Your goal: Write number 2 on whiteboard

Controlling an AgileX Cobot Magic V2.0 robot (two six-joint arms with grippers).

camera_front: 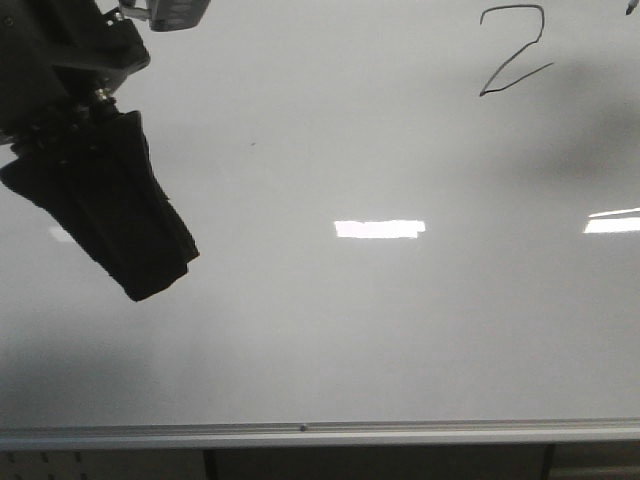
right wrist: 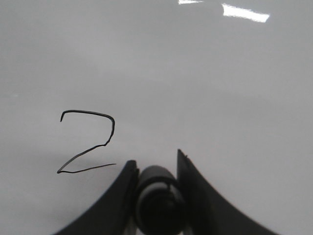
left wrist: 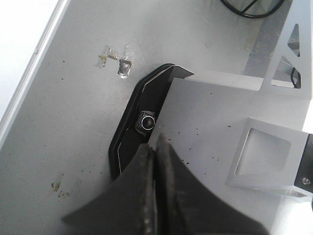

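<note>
The whiteboard point(camera_front: 350, 330) fills the front view, a glossy pale board with a silver rail point(camera_front: 320, 433) along its bottom. The number 2 point(camera_front: 515, 50) is drawn in thin dark strokes at its upper right. In the right wrist view the same number 2 point(right wrist: 88, 142) lies on the whiteboard point(right wrist: 220, 88) just beside my right gripper point(right wrist: 155, 164), which is shut on a dark marker point(right wrist: 157, 196). A dark tip point(camera_front: 630, 8) shows at the front view's top right corner. My left gripper point(camera_front: 150, 285) hangs over the board's left side, shut and holding nothing point(left wrist: 155, 144).
Bright light reflections point(camera_front: 380, 229) and a tiny speck point(camera_front: 252, 144) mark the board. The left wrist view faces a grey surface with a small camera point(left wrist: 145, 121) on a black mount, a white metal bracket point(left wrist: 264, 156), tape scraps point(left wrist: 117, 61) and a black cable point(left wrist: 249, 7).
</note>
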